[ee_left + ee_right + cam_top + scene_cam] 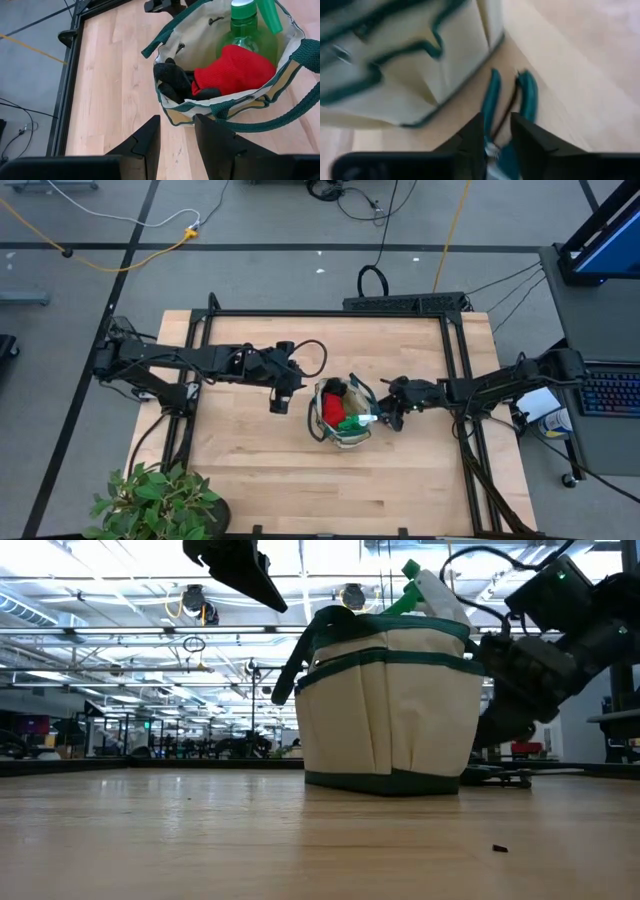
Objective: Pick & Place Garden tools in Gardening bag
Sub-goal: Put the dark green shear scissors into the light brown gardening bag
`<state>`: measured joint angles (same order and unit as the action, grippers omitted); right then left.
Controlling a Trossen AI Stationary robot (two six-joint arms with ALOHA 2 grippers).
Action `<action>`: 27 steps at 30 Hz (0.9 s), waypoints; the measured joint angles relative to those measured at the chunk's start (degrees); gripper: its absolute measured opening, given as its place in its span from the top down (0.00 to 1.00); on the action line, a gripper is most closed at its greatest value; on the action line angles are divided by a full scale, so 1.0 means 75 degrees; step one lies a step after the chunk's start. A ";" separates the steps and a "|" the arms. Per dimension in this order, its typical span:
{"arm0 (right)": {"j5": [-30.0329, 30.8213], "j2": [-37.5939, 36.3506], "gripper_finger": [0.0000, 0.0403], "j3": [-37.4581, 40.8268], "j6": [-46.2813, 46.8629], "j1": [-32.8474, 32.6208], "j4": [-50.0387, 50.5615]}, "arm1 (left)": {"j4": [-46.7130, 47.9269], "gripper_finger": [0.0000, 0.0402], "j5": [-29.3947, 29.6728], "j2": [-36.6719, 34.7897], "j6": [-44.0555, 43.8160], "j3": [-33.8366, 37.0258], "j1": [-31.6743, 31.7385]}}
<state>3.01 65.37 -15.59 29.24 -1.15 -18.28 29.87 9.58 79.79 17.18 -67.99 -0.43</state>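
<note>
Teal-handled shears (512, 107) lie on the table just ahead of the right gripper (495, 132), beside the bag (343, 414); its parted jaws straddle their blade end without clamping, seemingly lining up a grab. Handles point away from the jaws. The left gripper (176, 137) hangs beside the bag, jaws parted and empty.

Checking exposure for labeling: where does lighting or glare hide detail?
Low view: bright ceiling lights leave the left pincer a dark silhouette. High view: a bright glint at the gardening bag rim beside the right pincer. Left wrist view: even light, no glare.
</note>
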 joint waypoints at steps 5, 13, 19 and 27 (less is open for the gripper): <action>0.0569 -0.0009 0.64 -0.0012 -0.0477 0.0000 -0.0414 | 0.0000 0.68 -0.0001 0.0000 -0.0054 0.0000 0.0000; 0.1372 0.0723 0.61 -0.0105 -0.0809 -0.0491 -0.0262 | -0.0003 0.68 -0.0003 0.0000 -0.0063 0.0000 0.0003; 0.1705 0.1233 0.63 -0.0619 -0.0835 -0.0716 0.0527 | -0.0009 0.68 -0.0003 0.0000 -0.0086 0.0000 0.0003; 0.1832 0.1897 0.64 -0.1054 -0.0843 -0.0639 0.1070 | -0.0012 0.68 -0.0003 0.0000 -0.0334 0.0000 0.0003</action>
<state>16.75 79.60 -23.50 22.92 -5.94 -10.26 29.78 9.56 79.79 14.68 -67.99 -0.40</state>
